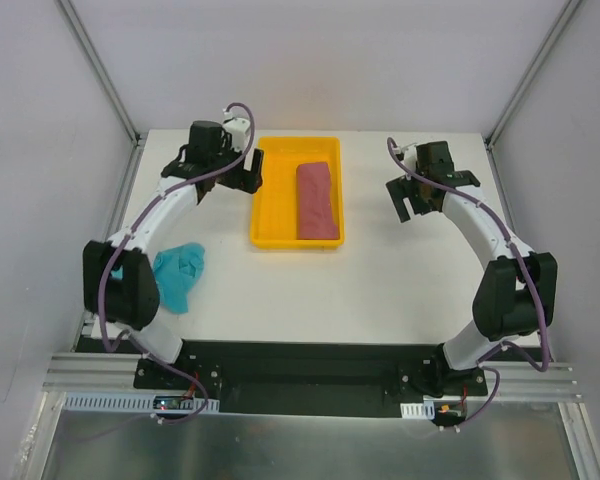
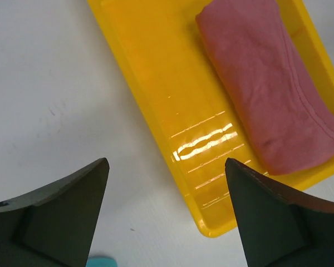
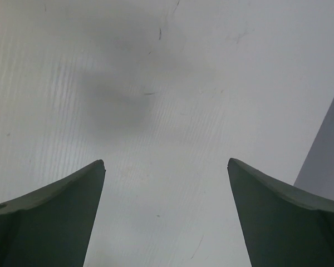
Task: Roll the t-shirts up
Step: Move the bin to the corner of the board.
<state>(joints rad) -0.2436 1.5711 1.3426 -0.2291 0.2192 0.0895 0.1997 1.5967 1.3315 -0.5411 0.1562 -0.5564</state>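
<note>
A rolled dusty rose-red t-shirt (image 1: 317,201) lies in the right half of the yellow tray (image 1: 272,205); it also shows in the left wrist view (image 2: 267,83). A crumpled turquoise t-shirt (image 1: 179,273) lies on the table at the left, next to the left arm; a sliver of it shows at the bottom of the left wrist view (image 2: 100,261). My left gripper (image 1: 248,170) is open and empty, above the tray's left edge (image 2: 156,139). My right gripper (image 1: 408,200) is open and empty over bare table right of the tray.
The white table (image 1: 380,280) has wall panels at the back and sides. A grey wall shows at the right edge of the right wrist view (image 3: 328,161).
</note>
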